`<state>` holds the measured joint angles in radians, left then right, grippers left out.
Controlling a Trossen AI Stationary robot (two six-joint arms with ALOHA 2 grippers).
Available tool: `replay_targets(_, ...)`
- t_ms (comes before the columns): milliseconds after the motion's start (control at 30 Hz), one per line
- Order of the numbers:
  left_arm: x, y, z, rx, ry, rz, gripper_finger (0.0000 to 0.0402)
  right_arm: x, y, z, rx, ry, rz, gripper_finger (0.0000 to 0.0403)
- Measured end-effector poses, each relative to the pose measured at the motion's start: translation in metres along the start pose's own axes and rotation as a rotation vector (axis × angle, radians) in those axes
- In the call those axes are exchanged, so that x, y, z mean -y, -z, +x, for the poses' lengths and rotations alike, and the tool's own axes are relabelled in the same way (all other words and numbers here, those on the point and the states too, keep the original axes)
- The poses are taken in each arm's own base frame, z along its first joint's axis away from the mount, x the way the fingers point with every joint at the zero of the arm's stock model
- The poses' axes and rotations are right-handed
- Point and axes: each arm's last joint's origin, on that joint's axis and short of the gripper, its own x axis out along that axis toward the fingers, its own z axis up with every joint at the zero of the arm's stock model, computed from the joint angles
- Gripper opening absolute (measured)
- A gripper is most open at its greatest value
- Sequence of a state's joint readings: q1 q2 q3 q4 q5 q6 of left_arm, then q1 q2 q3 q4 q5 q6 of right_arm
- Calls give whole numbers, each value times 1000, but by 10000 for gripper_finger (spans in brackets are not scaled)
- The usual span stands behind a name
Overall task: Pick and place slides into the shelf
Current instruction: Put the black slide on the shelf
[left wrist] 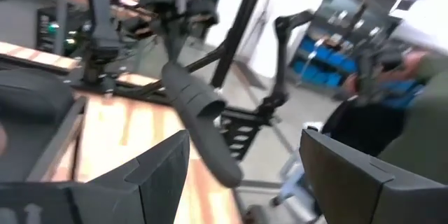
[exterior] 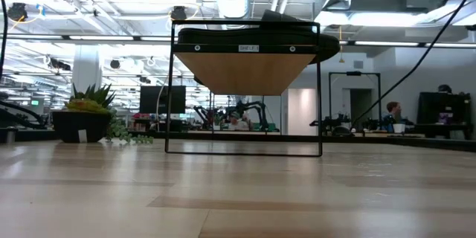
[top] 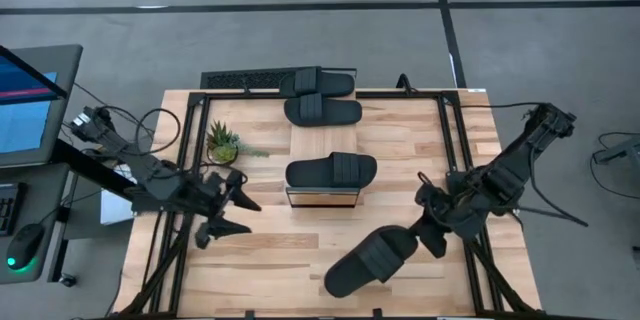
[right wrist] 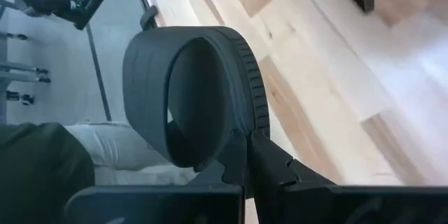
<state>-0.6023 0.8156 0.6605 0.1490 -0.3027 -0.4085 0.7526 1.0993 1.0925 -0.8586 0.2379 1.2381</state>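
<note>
a black slide [top: 370, 260] is clamped by the sole's edge at one end in the right claw [top: 432, 228] at the frame's lower right. the left claw [top: 232, 203], released, is held at centre left. beyond, one slide [top: 331, 171] is seen on the shelf [top: 322, 198], two more [top: 322, 111] at upper centre.

A small green plant [top: 222, 143] in a dark pot sits on the wooden counter [top: 260, 250] — near its left side. A computer screen [top: 30, 100] stands off to the left, past the counter's edge, with a mouse [top: 22, 248] below it.
</note>
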Motion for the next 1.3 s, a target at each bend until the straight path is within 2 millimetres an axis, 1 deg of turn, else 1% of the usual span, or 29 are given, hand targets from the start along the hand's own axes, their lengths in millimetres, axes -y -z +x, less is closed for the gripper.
replay_targets(133, -7, 8, 14, -40, -51, 41, 258, -3, -9, -6, 31, -8, -37, 0)
replay_targets(300, -12, 17, 28, -78, -74, 28, 258, -5, -17, -12, 62, -10, -68, 2)
replay_targets(433, -9, 19, 37, -63, -14, 14, 258, -4, -18, -14, 61, 3, -74, 2)
replay_targets(533, -7, 22, 42, -73, 34, -8, 258, -2, -14, -14, 21, 18, -70, 1)
replay_targets(633, -6, 25, 46, -89, 58, -37, 258, 6, -6, -16, -39, 104, -53, 1)
replay_targets(800, -6, 30, 48, -121, 74, -35, 258, 31, 9, -18, -125, 368, 17, 1)
replay_targets(867, -6, 29, 48, -118, 76, -29, 258, 37, 13, -17, -135, 427, 35, 1)
replay_targets(967, -6, 29, 48, -116, 77, -25, 258, 43, 15, -12, -146, 460, 47, 0)
replay_targets(1133, -6, 29, 47, -115, 78, -27, 258, 49, 18, 4, -132, 445, 92, 4)
replay_targets(1200, -5, 29, 47, -114, 78, -28, 258, 53, 18, 13, -119, 446, 123, 15)
replay_targets(1300, -5, 29, 47, -119, 87, -39, 258, 64, 19, 23, -116, 487, 159, 48)
